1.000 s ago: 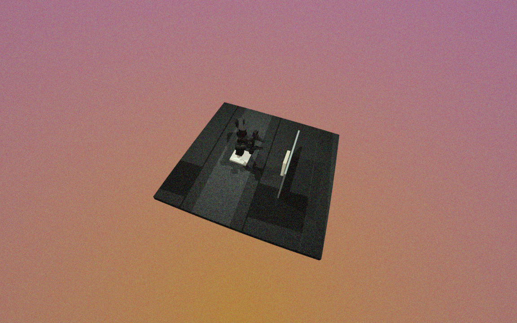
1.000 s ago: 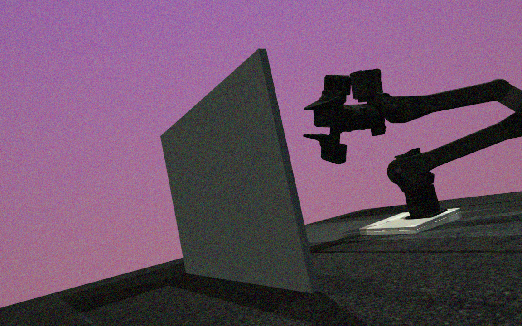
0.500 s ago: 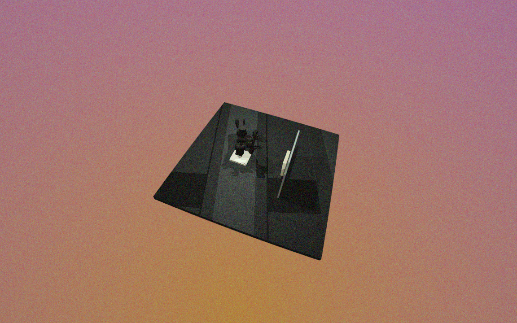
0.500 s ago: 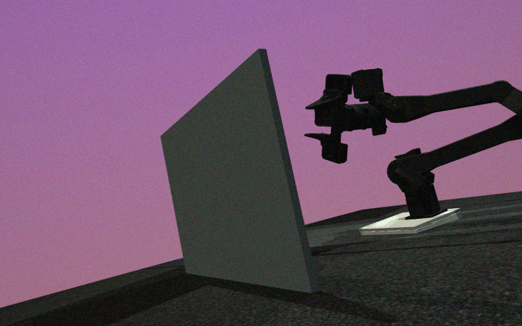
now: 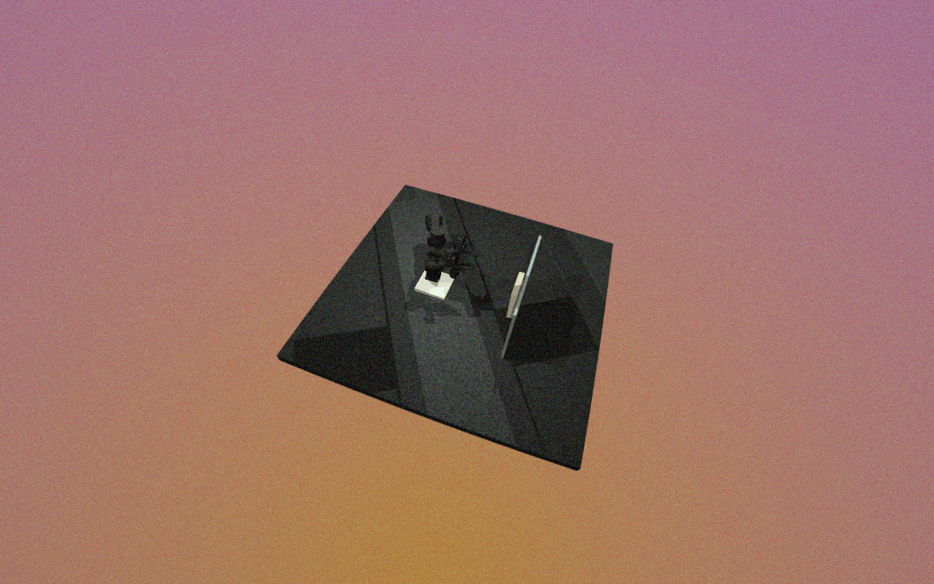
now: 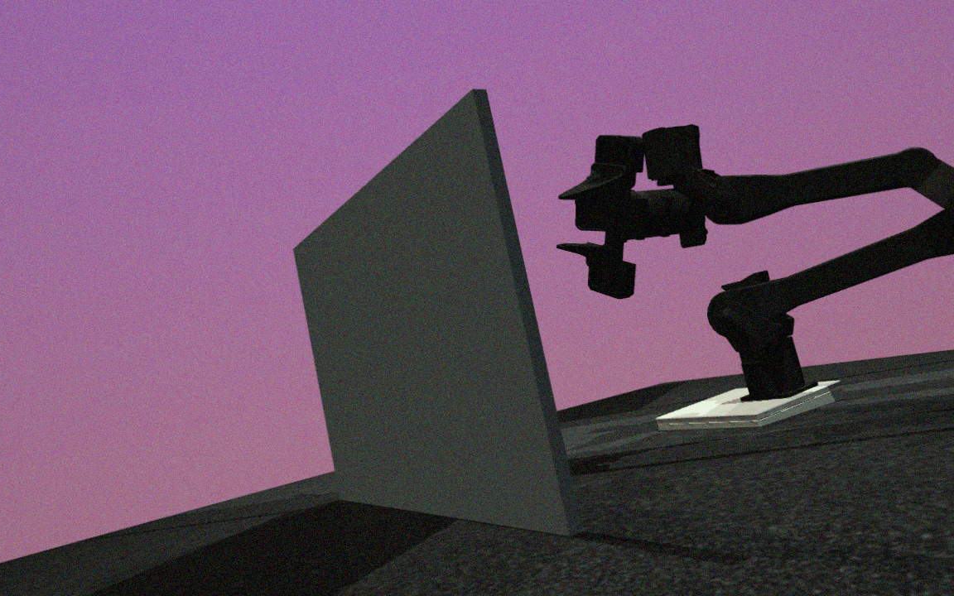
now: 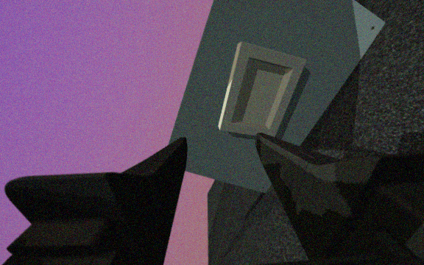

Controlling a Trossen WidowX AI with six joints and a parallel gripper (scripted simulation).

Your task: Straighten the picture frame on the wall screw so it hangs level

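The pale picture frame [image 5: 515, 294] [image 7: 271, 56] hangs on the grey wall panel [image 5: 533, 255] [image 6: 421, 311] [image 7: 205, 110]. In the wrist view, where up on the wall is toward the left, the frame looks crooked. Its end toward the top of the view sits nearer the wall's top edge, so facing the wall its right side is higher. My gripper [image 6: 559, 221] [image 7: 221, 140] is open and empty. It stands back from the wall, well away from the frame. One fingertip only overlaps the frame's near corner in the wrist view. The screw and notched strip are hidden.
The arm's white base plate [image 5: 430, 288] [image 6: 699, 412] sits on the dark floor slab [image 5: 456, 362] [image 6: 873, 482]. Wide dark shadows cross the slab. The wall panel stands upright in front of the arm and hides the frame in the exterior view.
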